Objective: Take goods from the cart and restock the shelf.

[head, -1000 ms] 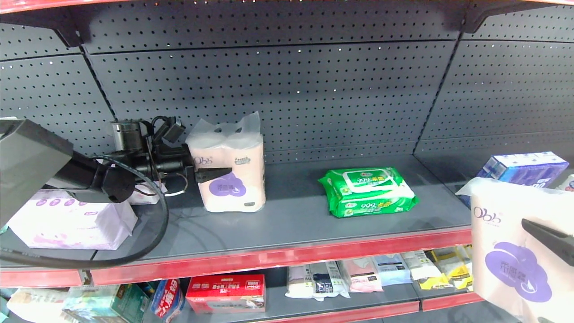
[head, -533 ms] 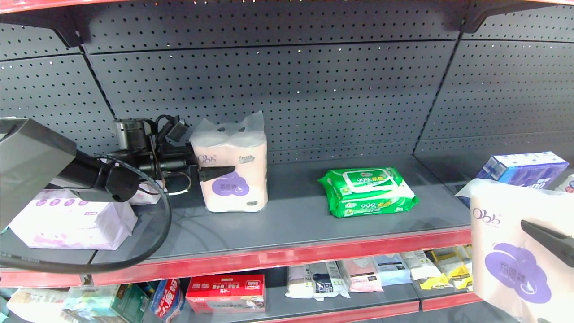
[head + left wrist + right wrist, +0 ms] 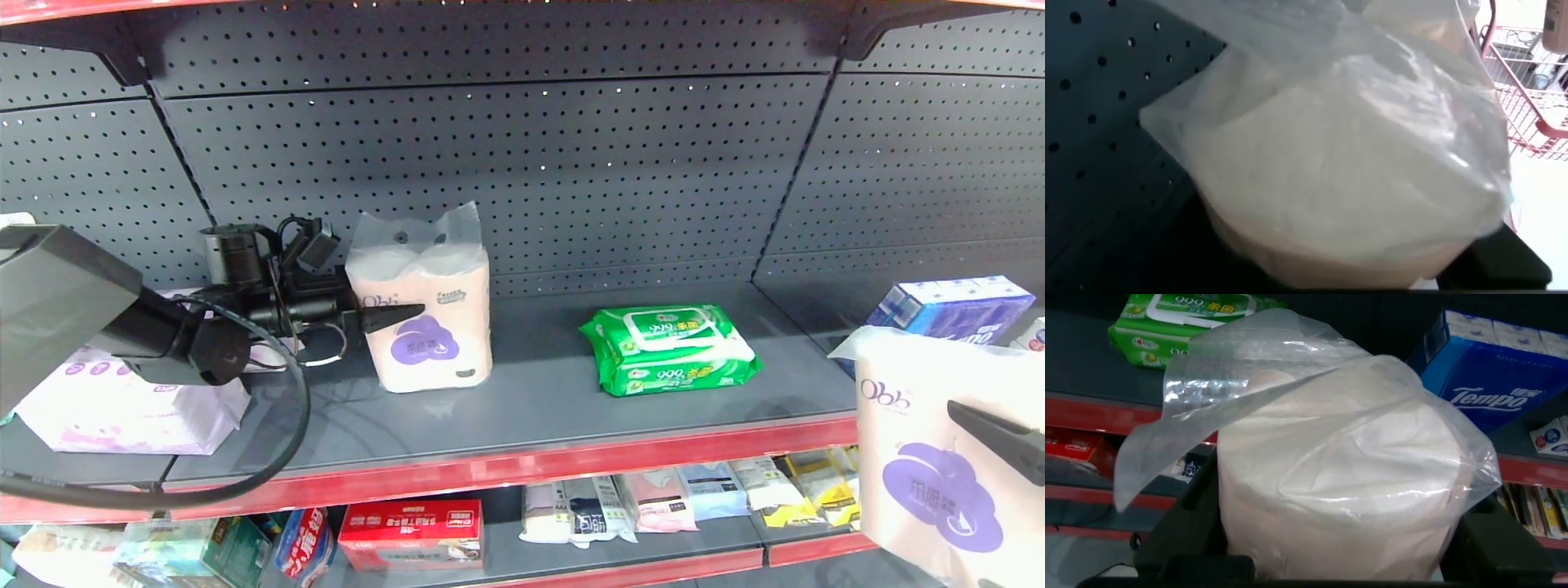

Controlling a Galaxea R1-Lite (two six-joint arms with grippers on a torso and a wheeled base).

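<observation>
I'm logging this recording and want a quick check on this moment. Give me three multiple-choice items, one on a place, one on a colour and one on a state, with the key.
1. Where does the green wipes pack lie?
A) on the grey shelf, to the right of the roll pack held in the left end effector
B) on the floor
C) in the right end effector

2. What colour is the shelf's front lip?
A) yellow
B) red
C) white

3. What state is the right end effector in?
A) open, with nothing in it
B) shut on a bottle
C) shut on a second roll pack

Key:
1 A: the wipes pack lies flat at mid-shelf, apart from the roll pack.
2 B: the lip is red along the whole front.
3 C: a dark finger crosses the front of that pack in the head view.
</observation>
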